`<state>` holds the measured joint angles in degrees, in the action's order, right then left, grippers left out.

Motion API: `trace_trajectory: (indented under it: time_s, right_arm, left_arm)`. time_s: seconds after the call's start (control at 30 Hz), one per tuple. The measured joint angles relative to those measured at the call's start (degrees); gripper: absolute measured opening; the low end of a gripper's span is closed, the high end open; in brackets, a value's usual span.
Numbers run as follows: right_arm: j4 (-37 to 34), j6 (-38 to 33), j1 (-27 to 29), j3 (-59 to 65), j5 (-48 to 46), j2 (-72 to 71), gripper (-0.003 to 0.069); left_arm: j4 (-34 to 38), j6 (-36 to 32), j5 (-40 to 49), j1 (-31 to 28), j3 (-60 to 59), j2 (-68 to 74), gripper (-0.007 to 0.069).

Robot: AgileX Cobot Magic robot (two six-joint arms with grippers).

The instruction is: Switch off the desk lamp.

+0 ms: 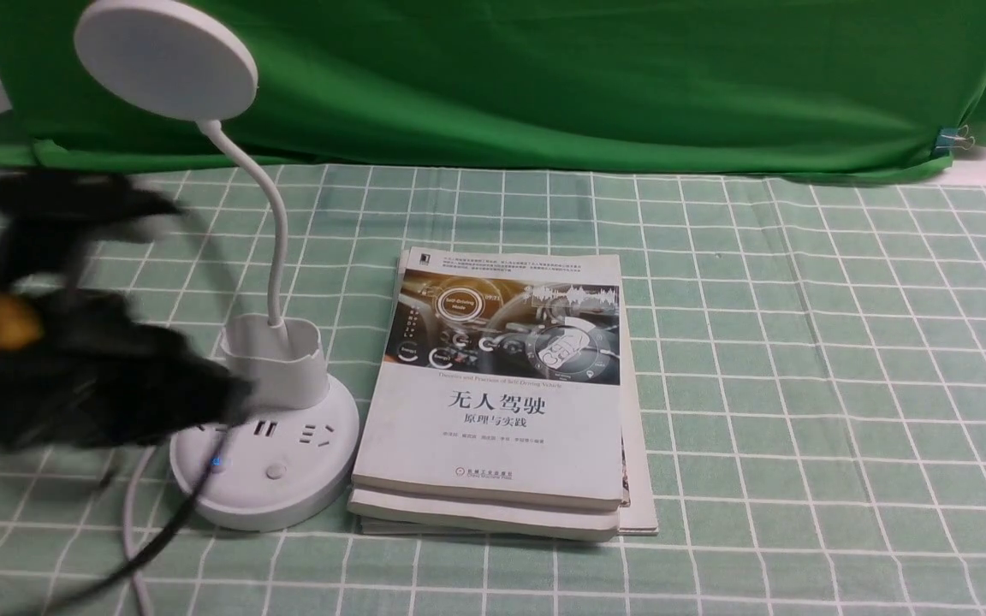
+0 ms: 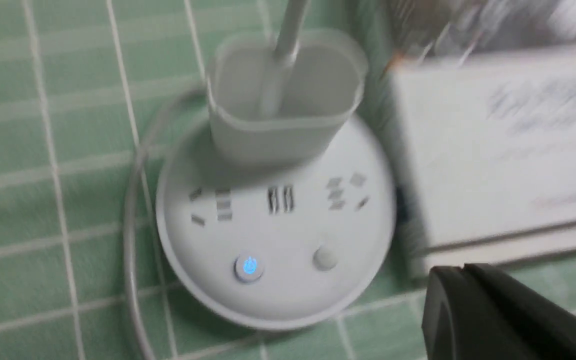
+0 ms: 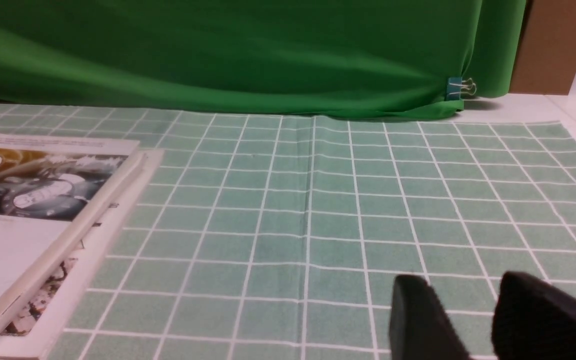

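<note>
Left arm: we saw it dark and blurred at the left of the front view, with a yellow-orange patch, partly covering our sight of the lamp's base.
Left gripper (image 2: 464, 272): we made out its dark jaws together in the left wrist view, with nothing visible between them; they showed near the lamp's base and the books.
White cord (image 1: 131, 513): we saw it lying on the checked cloth, left of the base.
Desk lamp (image 1: 266, 453): we found it upright on the left part of the table, just left of the books.
Lamp head (image 1: 166, 58): we saw the flat white disc raised on its bendy neck (image 1: 275, 231), which rose from the cup holder (image 1: 279, 364).
Left button (image 2: 249, 267): we saw its power mark glowing blue.
Right button (image 2: 325, 258): we saw it plain and pale, beside the blue-marked one, in front of the sockets (image 2: 280, 199).
Books (image 1: 493, 428): we saw them stacked flat, a driving scene on the top cover.
Checked cloth (image 1: 801, 385): we saw green squares and white lines beneath lamp and books.
Right gripper (image 3: 463, 300): we saw its dark jaws apart above the cloth, right of the books.
Green curtain (image 1: 587, 85): we saw it hanging behind everything, with a binder clip (image 1: 953, 139) near its right end.
</note>
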<state>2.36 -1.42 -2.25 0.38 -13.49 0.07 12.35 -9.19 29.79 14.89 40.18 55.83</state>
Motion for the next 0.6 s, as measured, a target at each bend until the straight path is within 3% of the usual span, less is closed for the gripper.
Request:
trace_trajectory:
  time_s: [0.13,0.33,0.6]
  right_arm:
    - [0.0,0.0,0.0,0.0,0.0,0.0,0.0242]
    - [0.0,0.0,0.0,0.0,0.0,0.0,0.0242]
    - [0.0,0.0,0.0,0.0,0.0,0.0,0.0242]
  left_arm:
    - [1.7,0.0,-9.2,0.0,-10.1,-16.5,0.0001]
    - [2.7,0.7,-12.7,0.0,-20.6,-34.3,0.0001]
    - [2.7,0.7,-13.2,0.0,-24.5,-39.8,0.0001]
